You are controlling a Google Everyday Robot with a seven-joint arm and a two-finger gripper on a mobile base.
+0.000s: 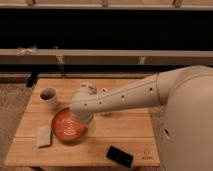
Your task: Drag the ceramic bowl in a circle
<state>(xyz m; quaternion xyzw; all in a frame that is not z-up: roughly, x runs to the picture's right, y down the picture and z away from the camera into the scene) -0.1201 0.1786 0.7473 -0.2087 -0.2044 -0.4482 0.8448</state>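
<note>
Orange-red ceramic bowl (62, 128) with pale spiral lines; white cup (48, 95), dark contents; cream tool (82, 120) over the bowl.

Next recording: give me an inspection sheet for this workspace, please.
surface: wooden table, level.
job's things: ceramic bowl, upright, front left of the table.
clutter: white cup behind the bowl; pale pad left of it; black flat object near the front edge.
grippers: hand raised above the bowl's right rim, mostly hidden under the arm.
cables: nothing seen.
surroundings: carpet; long ledge behind the table.
</note>
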